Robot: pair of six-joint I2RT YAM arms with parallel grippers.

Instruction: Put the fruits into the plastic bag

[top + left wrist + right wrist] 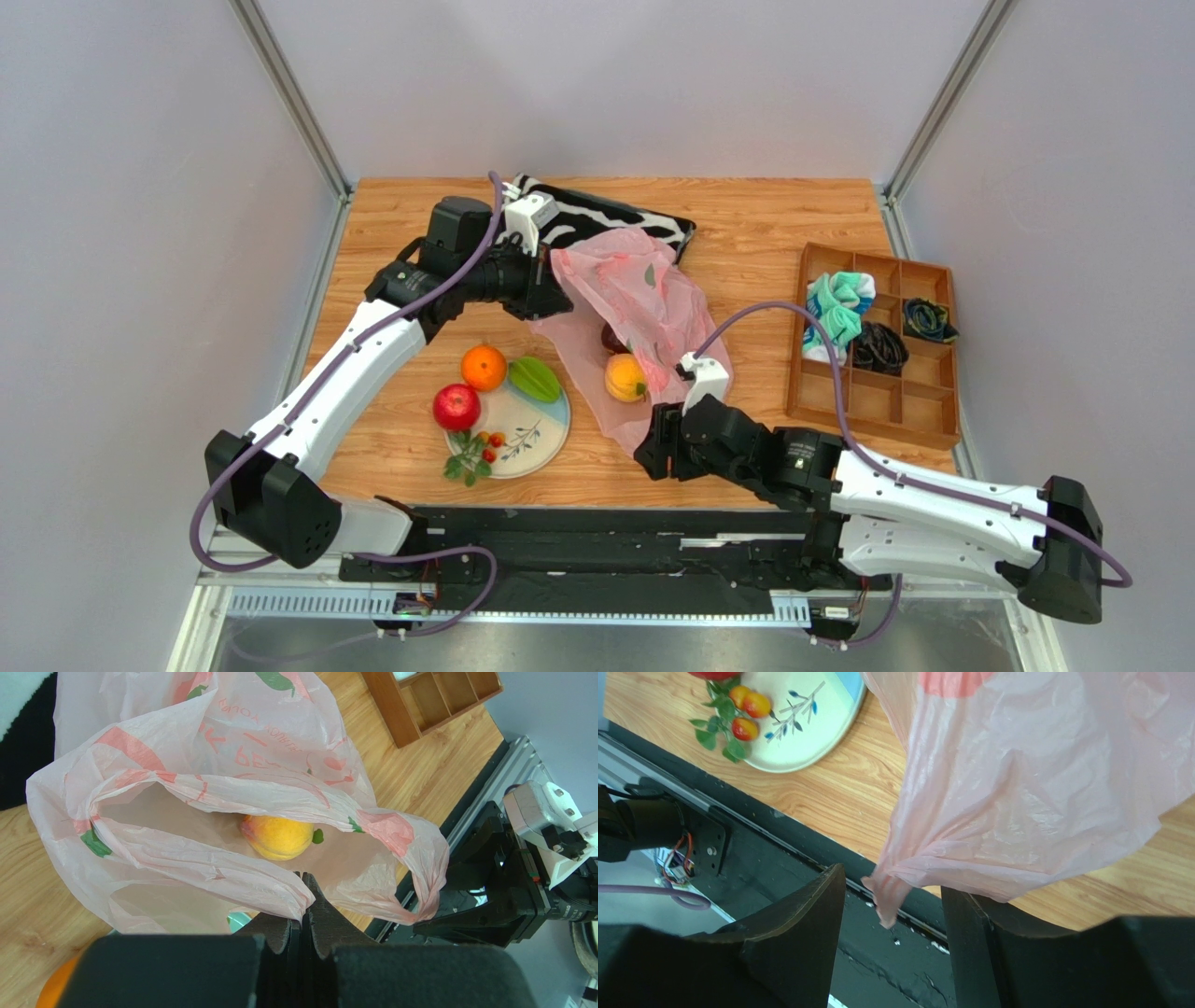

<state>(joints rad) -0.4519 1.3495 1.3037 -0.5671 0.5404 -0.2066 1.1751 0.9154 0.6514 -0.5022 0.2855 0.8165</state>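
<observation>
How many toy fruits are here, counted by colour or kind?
Orange: 1
Red apple: 1
Green ridged fruit: 1
Berry sprig: 1
Yellow-orange fruit, in the plastic bag: 1
Dark maroon fruit, in the plastic bag: 1
Total: 6

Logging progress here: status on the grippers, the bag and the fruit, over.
Left gripper shut on plastic bag rim. Right gripper open, bag corner between its jaws. Yellow-orange fruit inside; orange, apple, green fruit, berry sprig on plate. Mouth unobstructed.
</observation>
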